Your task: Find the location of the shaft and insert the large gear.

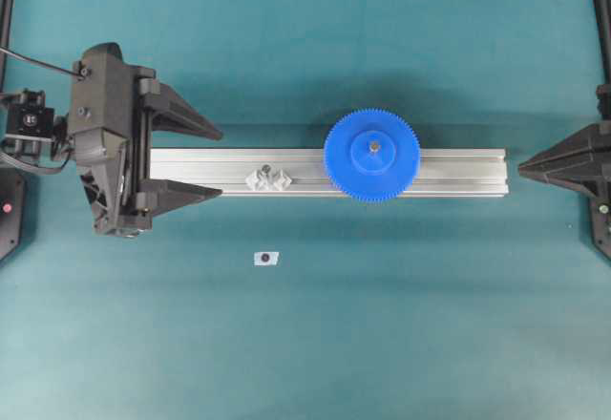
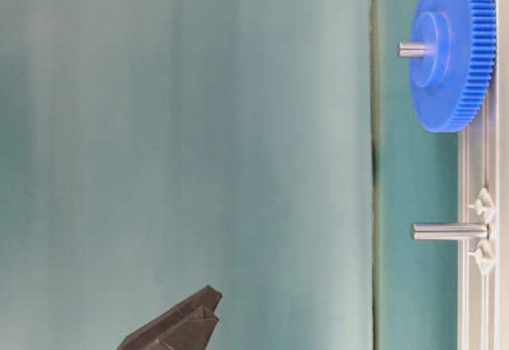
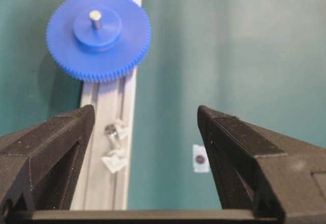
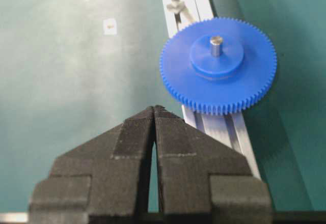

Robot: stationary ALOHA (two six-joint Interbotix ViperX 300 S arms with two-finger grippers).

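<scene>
The large gear (image 1: 371, 155) is matt blue plastic; the shaft (image 2: 447, 231) and ribbed rail (image 1: 458, 172) are brushed grey metal; the table (image 1: 382, 325) is matt teal.

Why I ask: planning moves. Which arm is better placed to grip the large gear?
Probably left: left gripper is open, facing the large gear along the rail; right gripper is shut.

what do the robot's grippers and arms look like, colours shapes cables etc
Both grippers are matte black. The left gripper has two long wedge-shaped fingers tapering to points, with a ribbed, layered surface. A thin black cable runs to its boxy wrist. The right gripper has the same tapered shape.
</scene>
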